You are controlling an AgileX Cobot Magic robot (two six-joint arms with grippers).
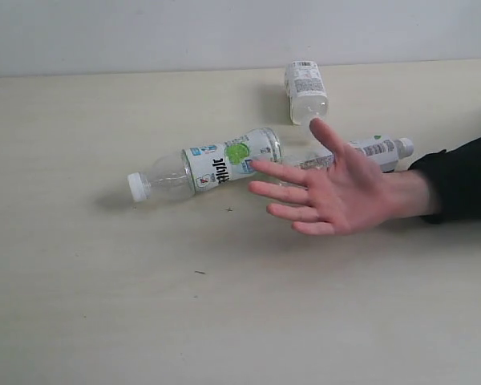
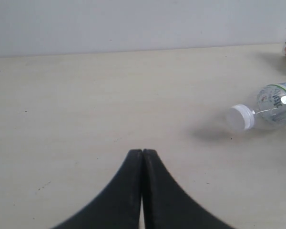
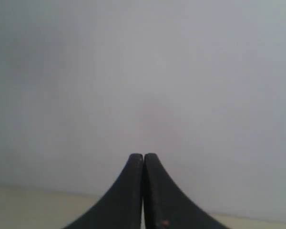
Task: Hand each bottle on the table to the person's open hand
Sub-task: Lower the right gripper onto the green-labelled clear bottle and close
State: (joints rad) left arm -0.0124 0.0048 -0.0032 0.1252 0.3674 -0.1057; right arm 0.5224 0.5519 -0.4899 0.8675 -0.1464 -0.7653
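Observation:
Three bottles lie on the pale table (image 1: 104,305). A clear bottle with a white-green label and white cap (image 1: 204,164) lies on its side mid-table; its cap end (image 2: 264,110) also shows in the left wrist view. A white-labelled bottle (image 1: 305,91) lies near the back edge. Another white-labelled bottle (image 1: 373,149) is partly hidden behind the person's open hand (image 1: 337,188), which reaches in from the right, palm facing the exterior camera. The pink-red-white bottle is the one near the back edge, partly in the left wrist view. My left gripper (image 2: 142,151) is shut on nothing, well short of the cap. My right gripper (image 3: 143,155) is shut, facing the wall.
A black sleeve (image 1: 461,175) enters from the right edge. A pale wall (image 1: 144,32) runs behind the table's back edge. Tiny dark specks (image 1: 200,273) mark the tabletop. Neither arm shows in the exterior view.

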